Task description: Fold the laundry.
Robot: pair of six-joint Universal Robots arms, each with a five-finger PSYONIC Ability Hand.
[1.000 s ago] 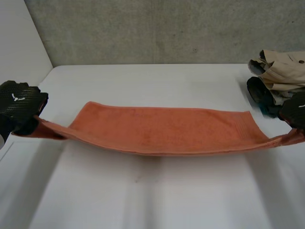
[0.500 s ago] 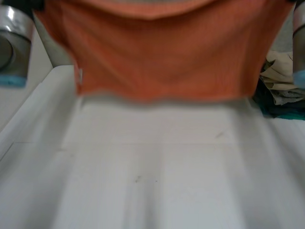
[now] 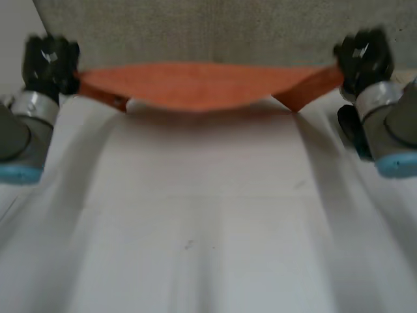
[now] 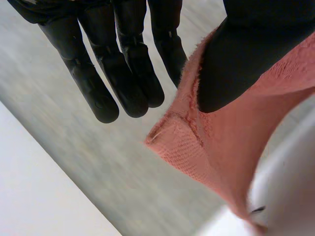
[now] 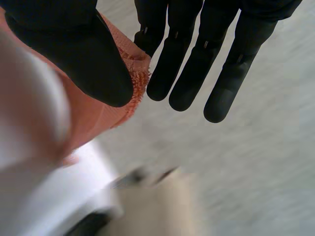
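The orange terry towel (image 3: pixel 195 85) is hanging in the air above the far edge of the white desk (image 3: pixel 208 228). It is stretching wide between the two black hands and sagging in the middle, in front of the grey concrete wall (image 3: pixel 208 29). The left hand (image 3: pixel 49 62) is pinching one end corner between its thumb (image 4: pixel 246 54) and a finger, its other fingers (image 4: pixel 123 73) pointing straight. The right hand (image 3: pixel 363 55) is pinching the opposite end corner likewise, the thumb pressing cloth against one finger.
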